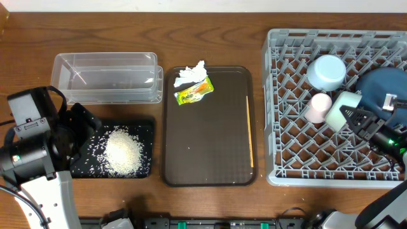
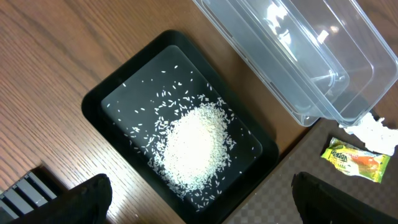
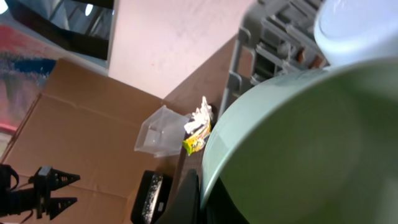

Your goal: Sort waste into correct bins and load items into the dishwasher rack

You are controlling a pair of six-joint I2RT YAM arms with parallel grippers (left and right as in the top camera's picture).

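Fingers (image 2: 93,199) of the left gripper (image 2: 221,205) stand wide apart with nothing between them. They hang over the shallow black tray (image 2: 99,99). The heap of white rice (image 2: 196,146) lies in the middle of that tray, with loose grains scattered around it. The clear tub (image 1: 108,76) sits just behind the black tray and nothing shows inside it.

The right gripper (image 1: 356,119) is clamped on the pale-green bowl (image 1: 342,107). Two dark fingers show at the bowl's edge in the right wrist view, where the bowl fills most of the frame. The bowl is tilted on its side over the grey rack (image 1: 299,159). The pink cup (image 1: 316,108) is just to the bowl's left, touching or nearly so. The light-blue bowl (image 1: 327,71) is mouth-down behind them, and the dark-blue dish (image 1: 378,86) is at the rack's right side.

Between the bins and the rack lies the brown serving tray (image 1: 210,140). The crumpled tissue (image 1: 189,75) is at its far left corner. The yellow-green wrapper (image 1: 194,93) is just in front of the tissue and touching it. The wooden stick (image 1: 249,130) lies along the tray's right rim.
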